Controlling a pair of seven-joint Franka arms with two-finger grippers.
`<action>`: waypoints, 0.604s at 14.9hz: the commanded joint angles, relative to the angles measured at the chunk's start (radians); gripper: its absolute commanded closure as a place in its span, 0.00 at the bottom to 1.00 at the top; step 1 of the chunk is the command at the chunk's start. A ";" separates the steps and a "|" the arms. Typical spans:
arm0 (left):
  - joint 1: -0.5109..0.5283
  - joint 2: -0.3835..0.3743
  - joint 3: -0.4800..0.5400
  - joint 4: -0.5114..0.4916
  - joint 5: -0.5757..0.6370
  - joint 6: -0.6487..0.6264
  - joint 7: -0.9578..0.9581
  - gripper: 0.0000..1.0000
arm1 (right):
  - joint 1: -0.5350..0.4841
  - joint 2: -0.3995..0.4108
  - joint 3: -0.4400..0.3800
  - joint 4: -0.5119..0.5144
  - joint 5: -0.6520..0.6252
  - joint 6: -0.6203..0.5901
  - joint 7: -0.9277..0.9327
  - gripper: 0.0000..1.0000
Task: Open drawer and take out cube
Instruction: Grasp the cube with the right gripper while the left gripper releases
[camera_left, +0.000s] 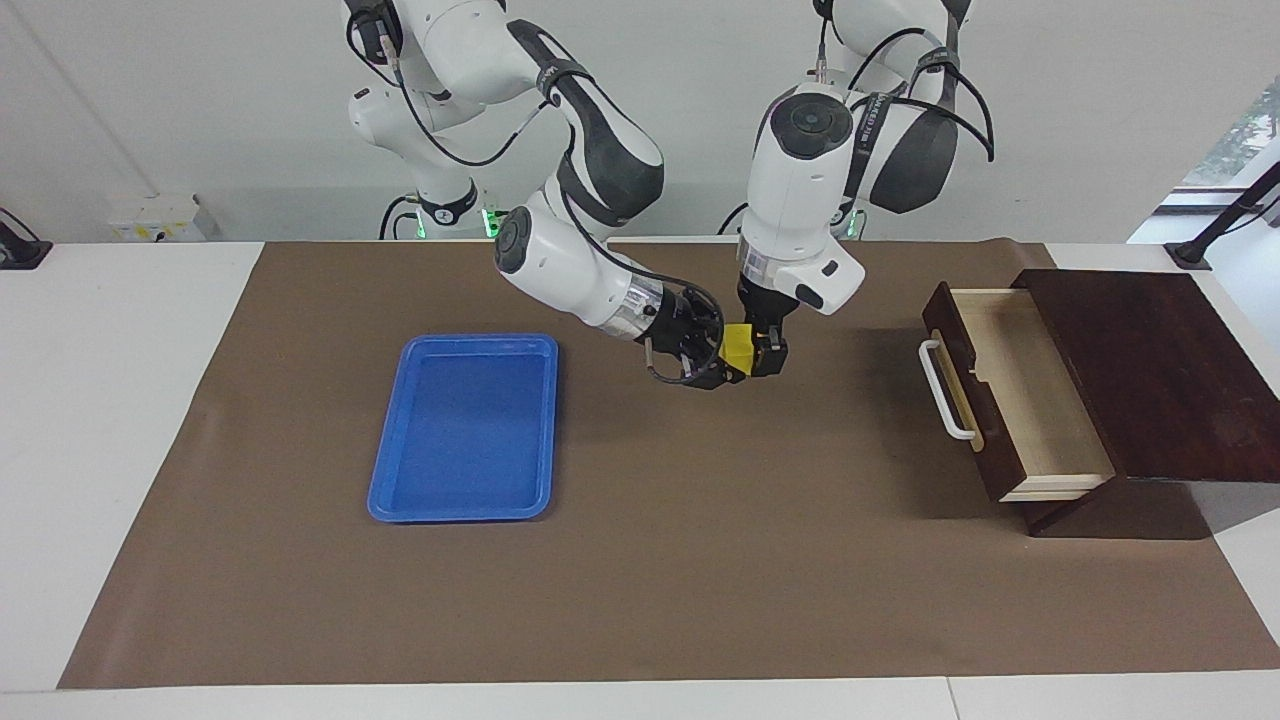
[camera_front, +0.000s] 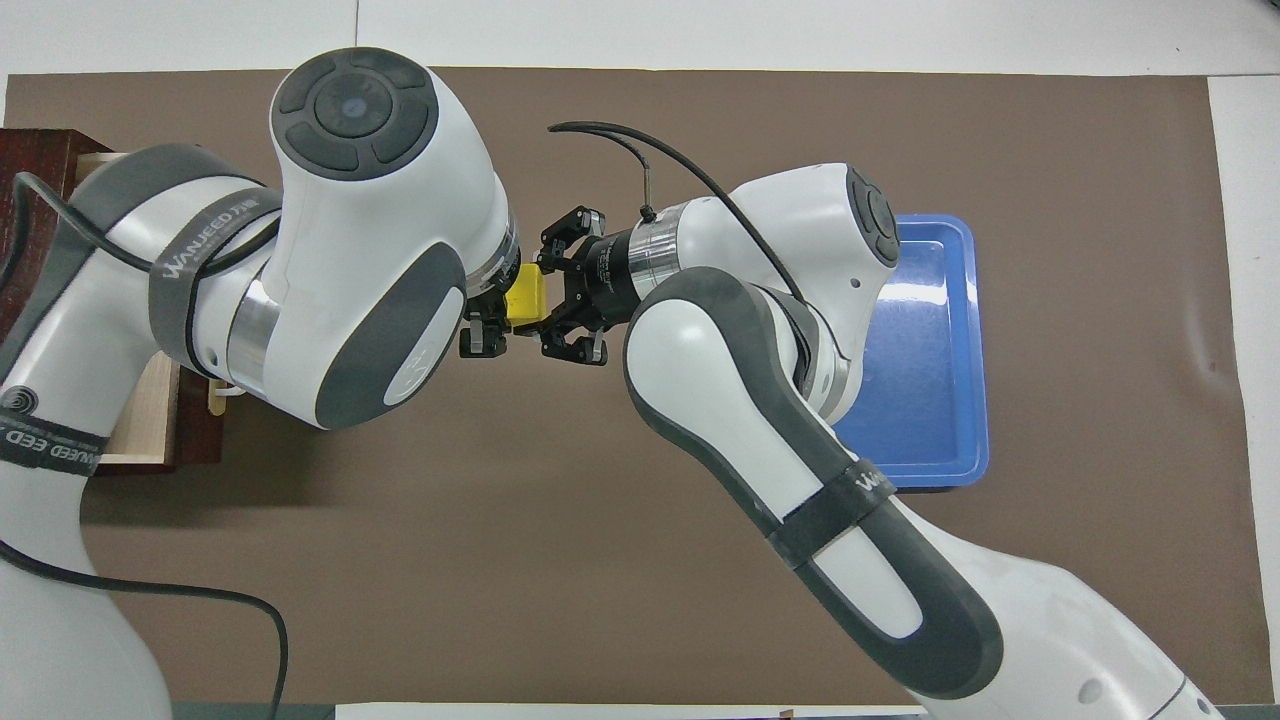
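Note:
The yellow cube (camera_left: 738, 347) hangs in the air over the middle of the brown mat, between both grippers; it also shows in the overhead view (camera_front: 527, 300). My left gripper (camera_left: 766, 360) points down and is letting go of the cube. My right gripper (camera_left: 727, 352) reaches in sideways from the tray's end, its fingers shut on the cube. The dark brown drawer (camera_left: 1035, 405) stands pulled out of its box (camera_left: 1150, 370) at the left arm's end of the table, its pale interior empty and its white handle (camera_left: 940, 392) facing the mat. My left arm hides most of the drawer (camera_front: 140, 425) in the overhead view.
A blue plastic tray (camera_left: 470, 430) lies empty on the brown mat (camera_left: 700, 560) toward the right arm's end; it also shows in the overhead view (camera_front: 935, 350). White table (camera_left: 120, 450) borders the mat.

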 joint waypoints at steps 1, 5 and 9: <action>-0.003 -0.010 0.008 -0.012 0.029 -0.013 0.023 0.00 | -0.017 -0.005 0.006 0.015 -0.019 -0.020 -0.003 1.00; 0.052 -0.023 0.008 -0.043 0.032 -0.043 0.115 0.00 | -0.084 -0.002 0.005 0.014 -0.022 -0.036 -0.014 1.00; 0.150 -0.076 0.008 -0.179 0.107 0.028 0.272 0.00 | -0.240 0.001 0.003 -0.002 -0.031 -0.095 -0.116 1.00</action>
